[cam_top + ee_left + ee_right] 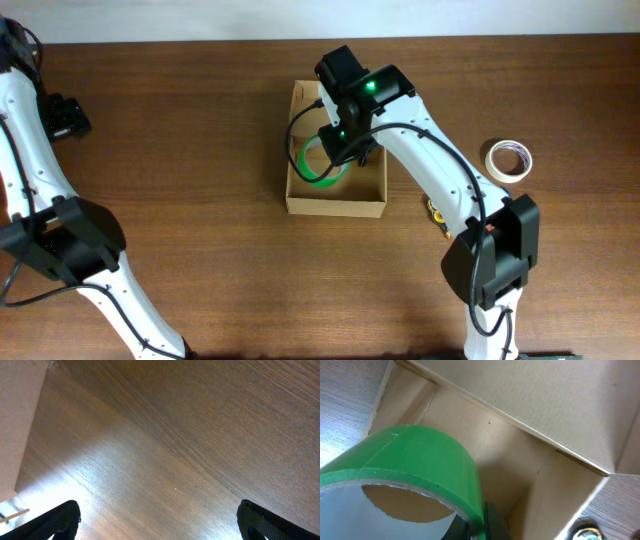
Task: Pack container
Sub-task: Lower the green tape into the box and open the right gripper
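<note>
Brown cardboard, plain and unprinted, makes up the container (pixel 335 207), which sits open on the wooden table (pixel 180 150) about midway between the left and right edges and nearer the far edge than the near one; its near wall faces the robot and the right arm covers part of its far side. The right gripper (pixel 343 150) reaches down over the box's opening and pinches a green tape roll (pixel 312 172) by its wall; from overhead the roll shows within the left half of the box, tilted; whether it touches the floor of the box I cannot tell. In the right wrist view the green tape roll (pixel 420 455) fills the lower left, its pale grey-white core visible, with one dark finger (pixel 492 522) against its outer side; behind it are the container's (pixel 545 405) inner walls and a folded flap.

The left gripper (pixel 65 115) is near the table's left edge, well apart from the box; in its own view its fingers (pixel 55 520) are spread wide over bare wood with nothing between them.

A white tape roll (pixel 508 158) lies flat near the right edge; a small yellow-and-black thing (pixel 437 210) shows beside the right arm, too small to identify.
</note>
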